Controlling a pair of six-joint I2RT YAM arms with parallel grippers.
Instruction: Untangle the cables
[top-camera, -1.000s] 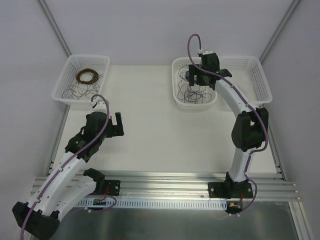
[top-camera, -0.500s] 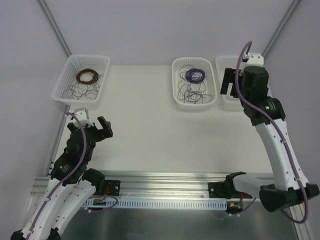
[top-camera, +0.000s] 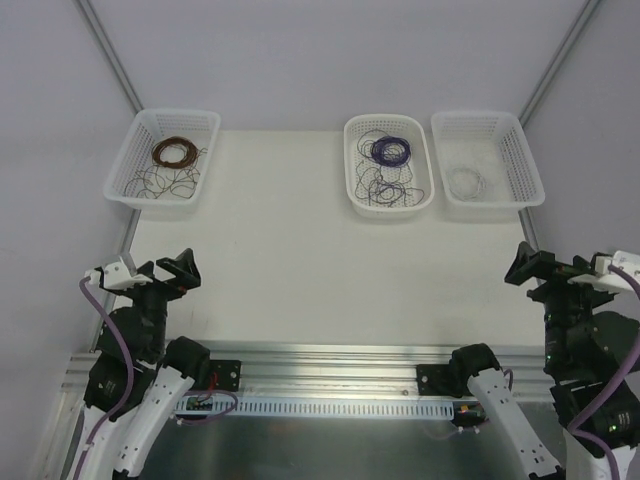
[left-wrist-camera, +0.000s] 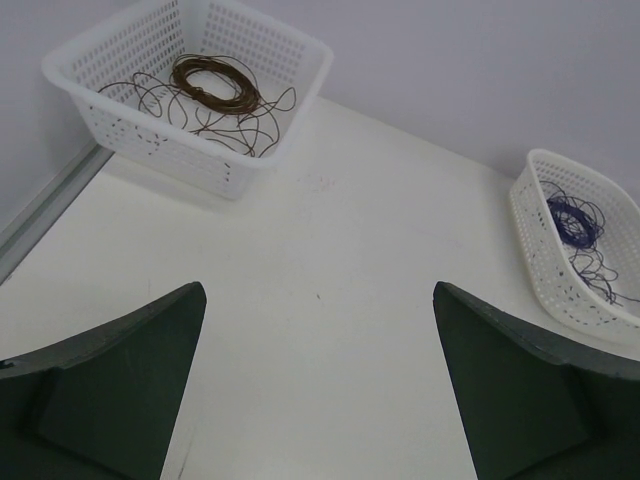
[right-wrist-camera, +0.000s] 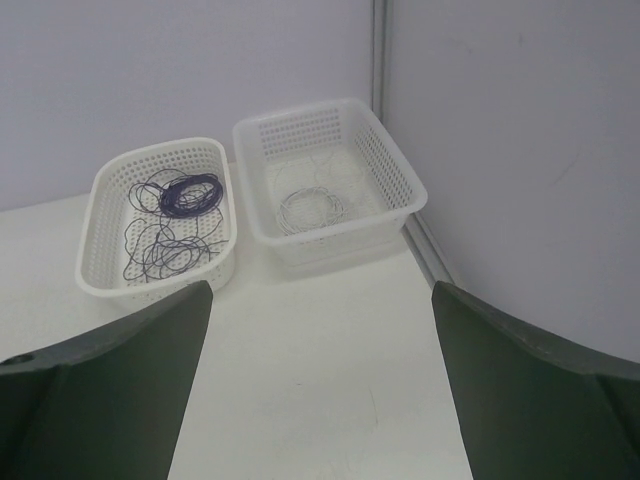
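Note:
Loose purple and dark cable strands (top-camera: 384, 186) lie in the middle white basket (top-camera: 352, 190), below a neat purple coil (top-camera: 390, 150). They also show in the right wrist view (right-wrist-camera: 165, 250). Loose dark brown strands (top-camera: 160, 183) lie in the left white basket (top-camera: 118, 192), by a brown coil (top-camera: 172, 152), and show in the left wrist view (left-wrist-camera: 240, 125). My left gripper (top-camera: 165, 272) (left-wrist-camera: 318, 290) is open and empty near the table's front left. My right gripper (top-camera: 545, 265) (right-wrist-camera: 320, 287) is open and empty at the front right. Both are far from the baskets.
A third white basket (top-camera: 530, 185) at the back right holds a thin white coil (top-camera: 465, 180), also in the right wrist view (right-wrist-camera: 308, 208). Side walls with metal rails border the table. An aluminium rail runs along the near edge.
My right arm left the middle basket, swung past the right basket and pulled back to the front right. My left arm pulled back toward the front left. Both grippers stay empty.

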